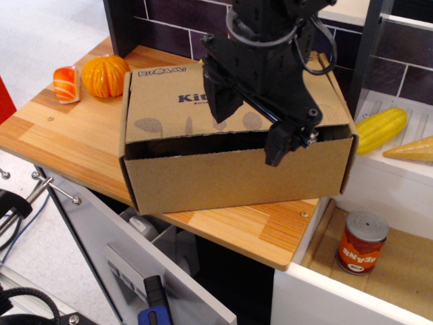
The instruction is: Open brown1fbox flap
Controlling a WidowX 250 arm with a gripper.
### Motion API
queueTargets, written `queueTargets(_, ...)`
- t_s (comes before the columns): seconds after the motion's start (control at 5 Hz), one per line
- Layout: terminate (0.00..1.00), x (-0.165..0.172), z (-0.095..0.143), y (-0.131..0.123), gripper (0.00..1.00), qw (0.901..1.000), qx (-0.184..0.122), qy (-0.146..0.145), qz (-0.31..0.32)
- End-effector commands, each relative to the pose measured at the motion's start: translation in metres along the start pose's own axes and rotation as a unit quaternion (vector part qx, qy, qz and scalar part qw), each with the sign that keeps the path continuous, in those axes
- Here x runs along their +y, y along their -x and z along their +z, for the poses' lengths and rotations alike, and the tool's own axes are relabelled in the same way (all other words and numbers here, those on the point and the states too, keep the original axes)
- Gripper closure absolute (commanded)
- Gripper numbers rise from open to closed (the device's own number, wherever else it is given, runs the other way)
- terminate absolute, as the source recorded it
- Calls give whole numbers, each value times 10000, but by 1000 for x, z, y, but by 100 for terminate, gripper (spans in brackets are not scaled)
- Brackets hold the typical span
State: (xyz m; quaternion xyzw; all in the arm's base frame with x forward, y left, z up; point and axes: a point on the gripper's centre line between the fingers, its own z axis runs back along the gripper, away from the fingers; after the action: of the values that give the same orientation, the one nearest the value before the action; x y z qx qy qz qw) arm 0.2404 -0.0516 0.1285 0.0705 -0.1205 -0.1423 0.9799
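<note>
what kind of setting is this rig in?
Likely a mock or toy kitchen: a wooden counter against dark brick-pattern tiles, a white sink holding plastic-looking corn, and a beans can alongside.

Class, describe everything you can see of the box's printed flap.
The flap is a wide brown cardboard panel with blue "Kit" lettering and dark utensil silhouettes. It lies slightly lowered into the cardboard box, leaving a dark gap behind the front wall. The black gripper hangs over its right half; whether they touch cannot be told.
</note>
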Motion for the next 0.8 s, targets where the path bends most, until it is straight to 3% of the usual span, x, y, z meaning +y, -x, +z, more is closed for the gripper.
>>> queueTargets(0.0,0,0,0,0,0,10000,0,0,0)
queueTargets(0.2,0,7,-8,1,0,9982,-299,-395,-337)
queueTargets(0.4,0,19,-18,-3,0,9954,-471,-435,-714)
queueTargets(0.6,0,24,-24,-2,0,9890,-667,-744,-1090)
